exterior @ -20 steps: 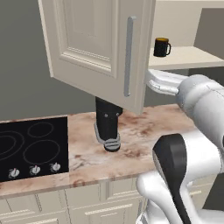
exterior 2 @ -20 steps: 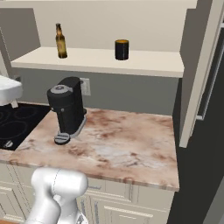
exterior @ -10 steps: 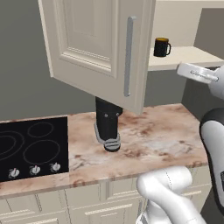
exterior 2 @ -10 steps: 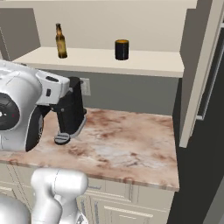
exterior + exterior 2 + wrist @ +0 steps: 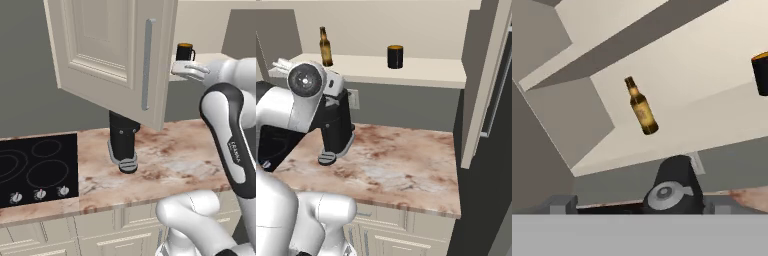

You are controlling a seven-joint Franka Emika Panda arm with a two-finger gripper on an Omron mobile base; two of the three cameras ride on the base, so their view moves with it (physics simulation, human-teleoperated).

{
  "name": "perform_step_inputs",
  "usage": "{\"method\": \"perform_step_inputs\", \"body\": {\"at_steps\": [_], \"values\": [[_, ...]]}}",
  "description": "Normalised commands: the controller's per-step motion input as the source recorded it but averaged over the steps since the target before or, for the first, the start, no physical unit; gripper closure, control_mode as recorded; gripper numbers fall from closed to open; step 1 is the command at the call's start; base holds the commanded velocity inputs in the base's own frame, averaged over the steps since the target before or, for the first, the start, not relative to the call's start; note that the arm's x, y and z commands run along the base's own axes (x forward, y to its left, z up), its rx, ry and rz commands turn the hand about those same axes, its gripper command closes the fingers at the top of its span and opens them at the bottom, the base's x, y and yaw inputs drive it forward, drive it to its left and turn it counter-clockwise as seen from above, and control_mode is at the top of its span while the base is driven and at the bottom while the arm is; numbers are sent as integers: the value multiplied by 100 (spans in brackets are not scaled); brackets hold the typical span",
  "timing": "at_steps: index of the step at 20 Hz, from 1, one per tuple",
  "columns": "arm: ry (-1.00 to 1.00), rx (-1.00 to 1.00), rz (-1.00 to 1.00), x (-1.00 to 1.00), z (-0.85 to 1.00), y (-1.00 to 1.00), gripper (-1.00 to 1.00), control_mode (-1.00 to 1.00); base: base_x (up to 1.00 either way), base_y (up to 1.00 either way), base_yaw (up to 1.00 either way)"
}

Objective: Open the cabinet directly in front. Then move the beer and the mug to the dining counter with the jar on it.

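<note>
The cabinet (image 5: 115, 55) stands open; the gripper (image 5: 186, 70), jaws apart and empty, faces the shelf; the beer (image 5: 641, 106) stands ahead of it, the mug (image 5: 760, 73) off to one side; next, probably, it reaches for the beer.

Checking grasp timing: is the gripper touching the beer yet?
Apart. The hand view shows the beer standing alone on the shelf, well beyond the gripper.

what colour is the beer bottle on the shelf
Brown glass with a yellowish label; the beer shows best in the hand view.
</note>
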Motion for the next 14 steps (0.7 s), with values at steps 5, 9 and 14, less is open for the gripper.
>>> {"method": "perform_step_inputs", "body": {"at_steps": [5, 9, 14], "values": [[18, 0, 38, 85, -17, 63, -100, -100, 0, 0, 0], [7, 0, 60, 38, -16, 68, -100, -100, 0, 0, 0], [4, 0, 67, 16, -10, 80, -100, -100, 0, 0, 0]]}}
